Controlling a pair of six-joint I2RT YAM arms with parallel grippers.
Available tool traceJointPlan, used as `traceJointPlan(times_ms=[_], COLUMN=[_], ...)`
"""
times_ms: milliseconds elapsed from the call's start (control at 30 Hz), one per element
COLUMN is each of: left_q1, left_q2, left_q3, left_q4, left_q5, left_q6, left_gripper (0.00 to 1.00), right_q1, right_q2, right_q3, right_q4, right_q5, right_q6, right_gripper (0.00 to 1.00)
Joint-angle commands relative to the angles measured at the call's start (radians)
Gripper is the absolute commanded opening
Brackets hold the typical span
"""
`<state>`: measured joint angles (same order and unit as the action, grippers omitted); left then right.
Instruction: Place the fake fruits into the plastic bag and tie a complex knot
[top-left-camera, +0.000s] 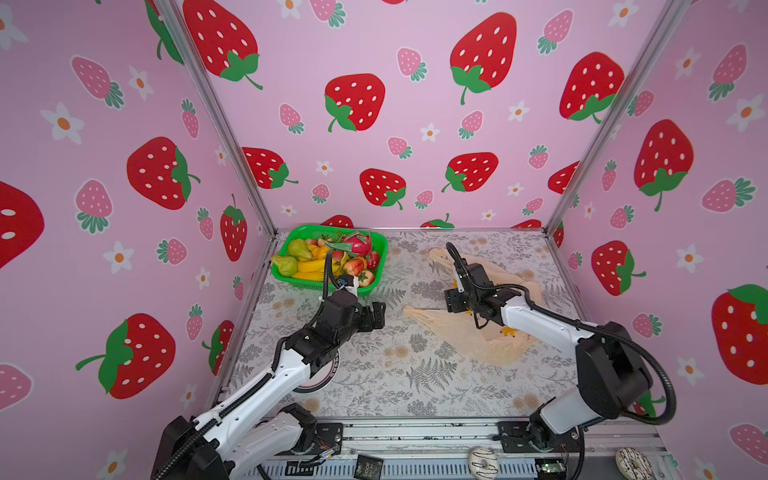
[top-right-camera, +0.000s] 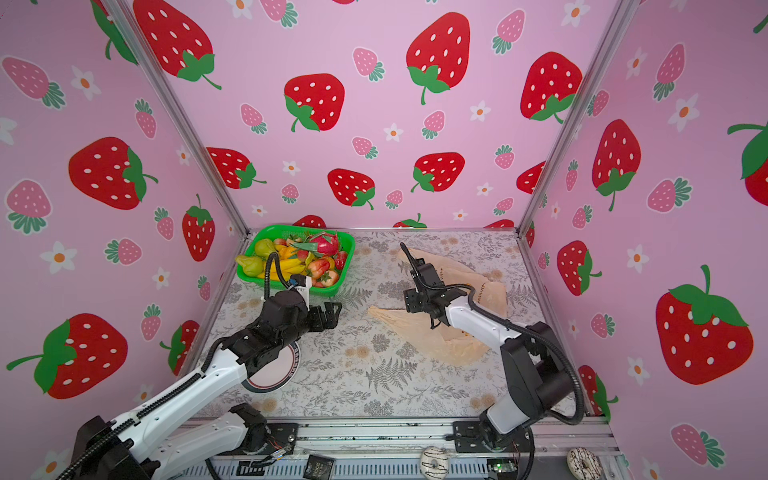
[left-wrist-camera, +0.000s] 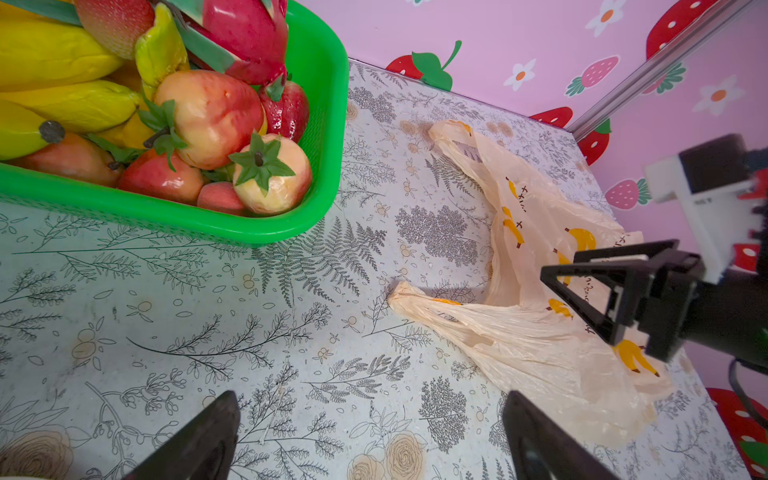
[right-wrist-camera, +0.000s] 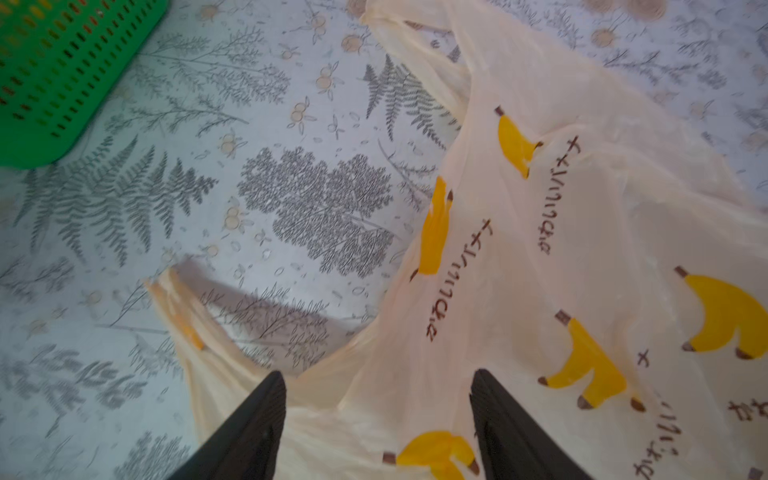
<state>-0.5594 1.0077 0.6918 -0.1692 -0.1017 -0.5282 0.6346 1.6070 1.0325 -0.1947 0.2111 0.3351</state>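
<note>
**Strawberry-print booth, fruit in the basket, bag flat on the table.**

Pink walls (top-left-camera: 415, 124) printed with red strawberries and white daisies enclose a pale tabletop (top-left-camera: 374, 374) patterned with grey ferns and flowers. The glossy plastic fake fruits (top-left-camera: 328, 257) are heaped in the green mesh plastic basket (top-left-camera: 286, 276), which sits in a rear corner against the walls. The thin peach-orange plastic bag (top-left-camera: 478, 336) lies flat to the right of the basket, with both loose handles pointing toward it. Open tabletop separates the two. The left gripper (left-wrist-camera: 370, 407) hovers just in front of the basket, jaws wide apart and holding nothing. The right gripper (right-wrist-camera: 378, 378) hangs over the bag's mouth, jaws apart with film showing between them, not clamped. The bag print shows yellow bananas and brown "かわいいバナナ".
</note>
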Motion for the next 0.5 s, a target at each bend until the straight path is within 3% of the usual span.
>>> traceJointPlan(times_ms=[0, 167, 333, 467], left_q1=[-0.005, -0.005, -0.005, -0.005], left_q2=[-0.001, -0.005, -0.004, -0.006], left_q3=[-0.001, -0.007, -0.001, 0.006], left_q4=[-0.010, -0.010, -0.013, -0.015], left_q5=[-0.012, -0.016, -0.012, -0.010], left_q6=[0.002, 0.002, 0.005, 0.002], left_gripper=[1.00, 1.00, 1.00, 1.00], right_q1=[-0.013, -0.034, -0.048, -0.061], right_q2=[0.117, 0.234, 0.213, 0.081], right_q3=[0.075, 0.124, 0.089, 0.007], right_q4=[0.004, 0.019, 0.058, 0.099], right_q5=[0.132, 0.125, 0.139, 0.044], right_q6=[-0.009, -0.016, -0.027, -0.044], right_gripper=[0.73, 0.63, 0.32, 0.11])
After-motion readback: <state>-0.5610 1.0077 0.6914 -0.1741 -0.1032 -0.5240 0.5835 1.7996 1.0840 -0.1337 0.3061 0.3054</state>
